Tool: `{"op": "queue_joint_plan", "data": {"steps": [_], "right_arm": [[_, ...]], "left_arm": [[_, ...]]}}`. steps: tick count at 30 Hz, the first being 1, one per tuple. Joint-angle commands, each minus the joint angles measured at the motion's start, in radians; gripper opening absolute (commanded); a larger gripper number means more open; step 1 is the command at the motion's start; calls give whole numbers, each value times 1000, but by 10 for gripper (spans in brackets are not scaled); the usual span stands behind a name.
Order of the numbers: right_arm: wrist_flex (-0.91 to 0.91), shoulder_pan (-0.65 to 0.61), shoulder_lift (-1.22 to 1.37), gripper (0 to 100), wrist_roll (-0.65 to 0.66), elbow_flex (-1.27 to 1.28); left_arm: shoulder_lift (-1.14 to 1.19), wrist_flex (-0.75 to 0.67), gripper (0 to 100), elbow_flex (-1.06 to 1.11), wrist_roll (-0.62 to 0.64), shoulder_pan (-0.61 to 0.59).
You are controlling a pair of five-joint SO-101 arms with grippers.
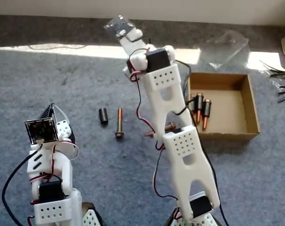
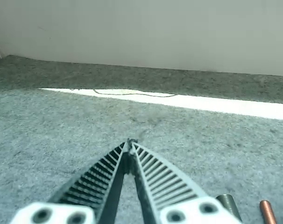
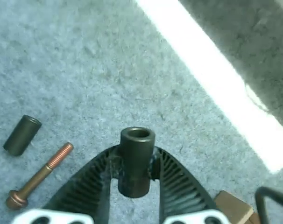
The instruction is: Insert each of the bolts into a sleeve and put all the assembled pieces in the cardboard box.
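Observation:
My right gripper is shut on a dark sleeve, held upright above the grey carpet. A loose dark sleeve and a copper bolt lie side by side on the carpet. A second bolt shows partly under the raised white arm. The cardboard box at the right holds three assembled pieces. My left gripper is shut and holds nothing, low at the near left, with the loose sleeve and the bolt's tip beside it.
A clear plastic bag lies beyond the box. Black cable ties lie at the right edge. A bright strip of sunlight crosses the far carpet. A corner of the box sits close to my right gripper.

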Motion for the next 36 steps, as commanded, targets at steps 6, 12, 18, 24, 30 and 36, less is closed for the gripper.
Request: {"op": "queue_joint_plan", "data": {"steps": [6, 12, 18, 24, 30, 36], "right_arm": [[16, 10, -412, 5, -129, 295], [16, 10, -653, 5, -133, 503], [16, 10, -883, 5, -133, 700], [13, 10, -1122, 5, -135, 944], [4, 13, -1353, 5, -135, 1175], [-97, 15, -1583, 5, -135, 1435]], "left_arm": [[-5, -23, 7, 22, -3, 19], [-4, -23, 7, 22, -3, 19], [-4, -23, 7, 22, -3, 19], [-4, -23, 7, 22, -3, 48], [-4, -15, 7, 22, -60, 120], [-4, 51, 7, 22, -206, 229]]}}
